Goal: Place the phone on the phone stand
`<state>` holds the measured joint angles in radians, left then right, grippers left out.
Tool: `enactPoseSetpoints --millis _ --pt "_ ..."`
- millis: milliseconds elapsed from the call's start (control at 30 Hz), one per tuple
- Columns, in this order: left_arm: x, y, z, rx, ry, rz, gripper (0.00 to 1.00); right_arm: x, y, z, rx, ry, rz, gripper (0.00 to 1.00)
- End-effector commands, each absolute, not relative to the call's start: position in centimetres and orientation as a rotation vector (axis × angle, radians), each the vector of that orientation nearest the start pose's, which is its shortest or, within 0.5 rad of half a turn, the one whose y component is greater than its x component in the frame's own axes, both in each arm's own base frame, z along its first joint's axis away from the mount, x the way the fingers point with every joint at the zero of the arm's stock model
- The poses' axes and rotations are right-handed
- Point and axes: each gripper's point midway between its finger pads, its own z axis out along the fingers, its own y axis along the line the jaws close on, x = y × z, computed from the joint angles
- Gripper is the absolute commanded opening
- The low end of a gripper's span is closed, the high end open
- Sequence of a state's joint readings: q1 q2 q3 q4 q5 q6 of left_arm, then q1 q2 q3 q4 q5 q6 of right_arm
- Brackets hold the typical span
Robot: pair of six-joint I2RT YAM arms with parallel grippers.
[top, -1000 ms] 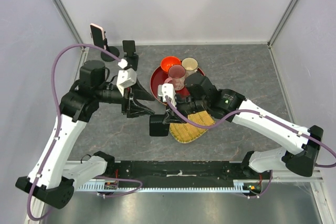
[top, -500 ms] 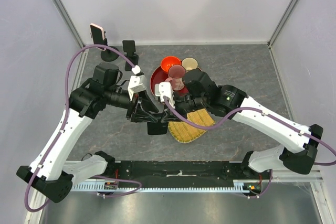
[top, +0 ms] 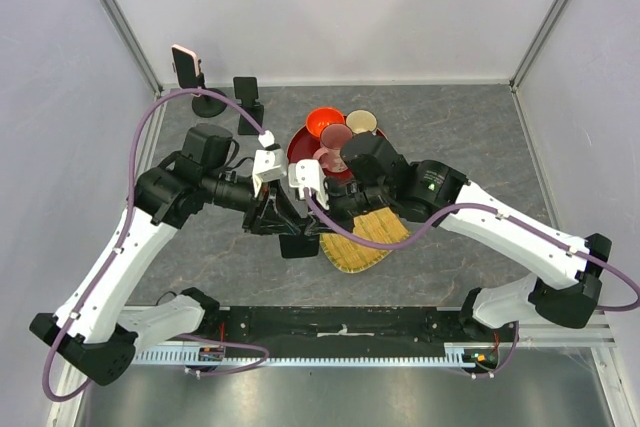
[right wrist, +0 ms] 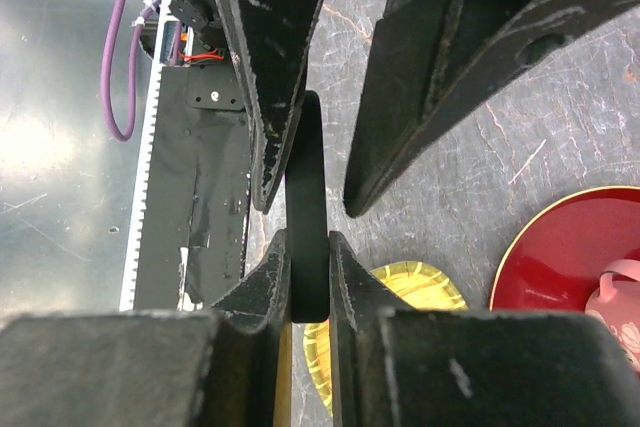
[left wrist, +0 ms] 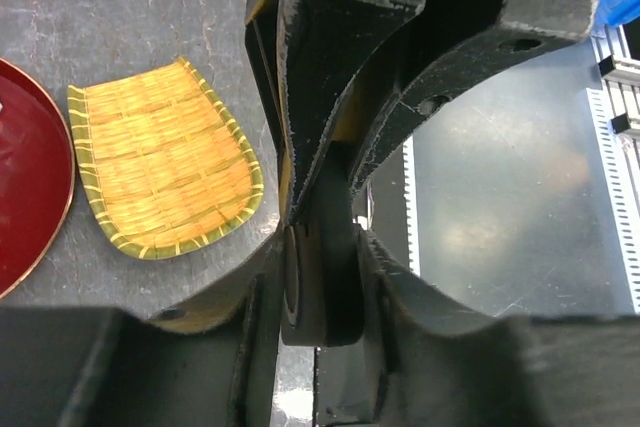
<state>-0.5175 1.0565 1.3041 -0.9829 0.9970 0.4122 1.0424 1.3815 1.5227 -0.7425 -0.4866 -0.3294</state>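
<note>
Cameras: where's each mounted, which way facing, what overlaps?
Top external: fixed overhead behind the robot, looking down at the table; left arm and right arm meet at the phone.
Left wrist: on the left arm, looking along the left gripper at the phone, edge-on.
Right wrist: on the right arm, looking along the right gripper at the phone from the opposite end.
Shared: phone and bamboo tray in all three.

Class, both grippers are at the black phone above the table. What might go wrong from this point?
1. The right gripper clamps the phone, while the left gripper only straddles it, a gap showing on one side; releasing early would likely drop it.
2. The black stand sits close to a second stand holding a pink phone, which might get knocked on approach.
</note>
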Motion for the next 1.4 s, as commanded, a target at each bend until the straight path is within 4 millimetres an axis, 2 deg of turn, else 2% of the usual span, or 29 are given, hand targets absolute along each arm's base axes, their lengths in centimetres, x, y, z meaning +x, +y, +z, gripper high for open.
enactPoseSetpoints --millis 0,100,133,200,233,267,300,333,367,400,433,467,533,667,767,867,1000,1067,1133,1167,1200,1233,1267,1300,1333,1367 --pt "12.7 -23.1 31.7 1.426 1.608 -1.131 0.32 13.1 37.2 34.0 -1.592 1.404 0.928 0.00" --pt "13.2 -22.7 32.0 1.424 1.587 -1.054 0.08 13.6 37.3 33.7 -1.577 1.433 0.898 0.00" --pt "13.5 -22.6 32.1 1.413 1.583 -1.023 0.06 14.1 37.3 33.7 -1.555 1.454 0.878 0.08" --pt "15.0 -21.8 32.9 1.346 1.571 -0.879 0.02 15.0 37.1 33.9 -1.474 1.508 0.847 0.38" --pt "15.5 -21.5 33.2 1.316 1.566 -0.836 0.02 15.9 36.8 33.1 -1.427 1.558 0.797 0.62" --pt "15.9 -21.4 33.7 1.296 1.546 -0.800 0.02 16.5 36.5 34.1 -1.356 1.544 0.779 0.77" --pt "16.5 -20.8 34.2 1.256 1.546 -0.742 0.02 16.9 36.2 34.0 -1.314 1.558 0.766 0.92" --pt "16.7 -20.7 34.4 1.244 1.542 -0.724 0.02 17.3 35.7 33.0 -1.276 1.600 0.749 0.98" --pt "16.8 -20.6 34.6 1.237 1.538 -0.715 0.02 17.3 35.4 33.8 -1.241 1.576 0.760 0.98" --pt "16.9 -20.6 34.8 1.233 1.535 -0.711 0.02 17.4 35.1 33.8 -1.218 1.580 0.767 0.98" --pt "16.7 -20.7 34.9 1.240 1.526 -0.722 0.02 17.0 35.0 32.6 -1.236 1.592 0.789 0.98" --pt "16.3 -21.0 34.9 1.259 1.512 -0.754 0.02 16.1 35.1 33.2 -1.254 1.538 0.850 0.98" --pt "15.7 -21.4 35.2 1.282 1.474 -0.794 0.02 15.7 35.1 31.8 -1.282 1.537 0.879 0.98" --pt "13.8 -22.3 36.0 1.325 1.374 -0.909 0.02 15.1 35.5 31.8 -1.266 1.461 0.986 0.98" --pt "13.2 -22.5 36.6 1.327 1.339 -0.939 0.02 15.5 35.4 31.5 -1.215 1.428 1.027 0.93" --pt "12.3 -22.7 37.5 1.335 1.288 -0.983 0.02 15.4 35.7 30.8 -1.200 1.415 1.064 0.82" --pt "12.1 -22.9 38.1 1.319 1.254 -1.000 0.02 13.9 36.3 31.7 -1.170 1.372 1.202 0.65" --pt "12.1 -23.1 38.3 1.309 1.244 -1.014 0.02 13.2 36.5 32.4 -1.159 1.313 1.262 0.62" --pt "12.0 -23.2 38.4 1.300 1.245 -1.032 0.02 13.2 36.6 33.1 -1.112 1.294 1.293 0.51" --pt "12.2 -23.2 38.6 1.290 1.243 -1.031 0.02 13.1 36.6 33.2 -1.099 1.290 1.306 0.41" --pt "12.4 -23.3 38.7 1.275 1.250 -1.024 0.02 13.2 36.7 33.5 -1.085 1.283 1.314 0.18" --pt "12.7 -23.2 38.8 1.232 1.286 -1.033 0.02 13.1 36.9 33.7 -1.067 1.283 1.337 0.03" --pt "13.8 -23.0 38.9 1.166 1.332 -0.992 0.05 13.5 36.9 33.6 -1.049 1.294 1.332 0.00" --pt "14.6 -23.0 39.4 1.114 1.343 -0.977 0.13 13.7 37.0 33.6 -1.036 1.302 1.325 0.00" --pt "16.3 -22.4 39.7 0.961 1.442 -0.943 0.25 14.9 37.0 33.4 -0.982 1.337 1.278 0.00" --pt "17.0 -22.0 40.0 0.871 1.492 -0.935 0.49 15.6 37.0 33.1 -0.955 1.360 1.248 0.00"
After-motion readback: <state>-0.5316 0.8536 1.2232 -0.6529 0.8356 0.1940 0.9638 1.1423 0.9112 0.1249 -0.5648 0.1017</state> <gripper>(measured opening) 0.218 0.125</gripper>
